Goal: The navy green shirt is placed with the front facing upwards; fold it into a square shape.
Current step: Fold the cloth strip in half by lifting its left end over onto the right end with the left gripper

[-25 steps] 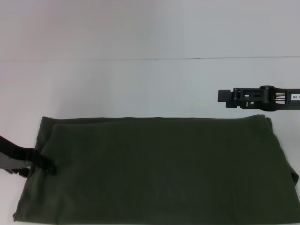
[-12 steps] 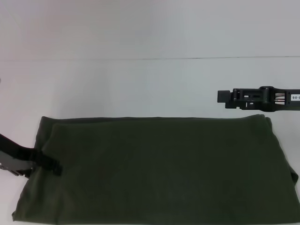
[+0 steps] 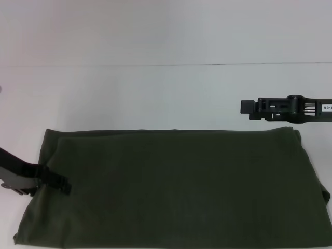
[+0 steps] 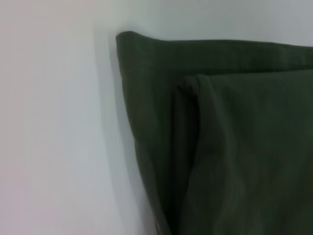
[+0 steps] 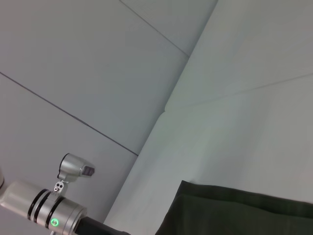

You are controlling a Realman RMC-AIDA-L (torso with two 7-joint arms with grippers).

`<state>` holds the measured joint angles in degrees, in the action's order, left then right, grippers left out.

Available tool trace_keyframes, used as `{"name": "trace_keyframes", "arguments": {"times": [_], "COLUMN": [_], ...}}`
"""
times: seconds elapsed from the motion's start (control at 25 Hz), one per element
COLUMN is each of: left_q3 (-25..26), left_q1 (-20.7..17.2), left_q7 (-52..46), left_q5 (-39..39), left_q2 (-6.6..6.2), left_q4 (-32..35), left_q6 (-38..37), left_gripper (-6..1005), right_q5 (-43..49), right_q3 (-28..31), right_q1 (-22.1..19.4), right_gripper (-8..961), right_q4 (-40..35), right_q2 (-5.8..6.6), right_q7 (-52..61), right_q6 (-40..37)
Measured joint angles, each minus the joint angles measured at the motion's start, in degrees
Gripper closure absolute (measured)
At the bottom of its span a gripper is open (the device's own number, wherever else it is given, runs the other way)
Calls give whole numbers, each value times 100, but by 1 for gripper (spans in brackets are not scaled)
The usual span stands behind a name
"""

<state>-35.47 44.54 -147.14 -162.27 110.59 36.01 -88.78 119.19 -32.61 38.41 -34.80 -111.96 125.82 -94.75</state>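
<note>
Head view: the shirt [image 3: 176,187] lies flat on the white table [image 3: 155,93], folded into a wide band with its plain green side up; no lettering or collar shows. Its far edge runs straight across the table, and its near edge runs off the bottom of the picture. Along the left end a lower layer projects just past the upper one.

The left gripper [image 3: 57,181] reaches in from the left edge and sits low over the left end of the shirt, its tips on or just above the cloth; it is open, not clenched on the fabric.

The right gripper [image 3: 248,106] hangs level above bare table just beyond the far right corner of the shirt, apart from it; its state cannot be told.

Left wrist view: the shirt's corner [image 4: 128,41], with a folded upper layer set back from the lower layer's edge.
</note>
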Motion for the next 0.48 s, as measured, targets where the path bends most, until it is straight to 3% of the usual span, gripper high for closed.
{"name": "trace_keyframes", "arguments": {"times": [0.4,0.48], "left_q3": [70,62], "left_q1": [27,32], "left_q7": [79,84], "left_q5": [26,28], "left_q2": [-3,-3], "left_q4": [39,38], "left_q6": [0,8], "left_gripper": [267,349], "right_q5": [-3,-3], "right_q3": [0,0], "right_q1": [9,11], "right_gripper": [97,98], "right_q4": [0,0], "right_q2": [0,0], "right_q7": [0,0], "right_q6": [0,0]}}
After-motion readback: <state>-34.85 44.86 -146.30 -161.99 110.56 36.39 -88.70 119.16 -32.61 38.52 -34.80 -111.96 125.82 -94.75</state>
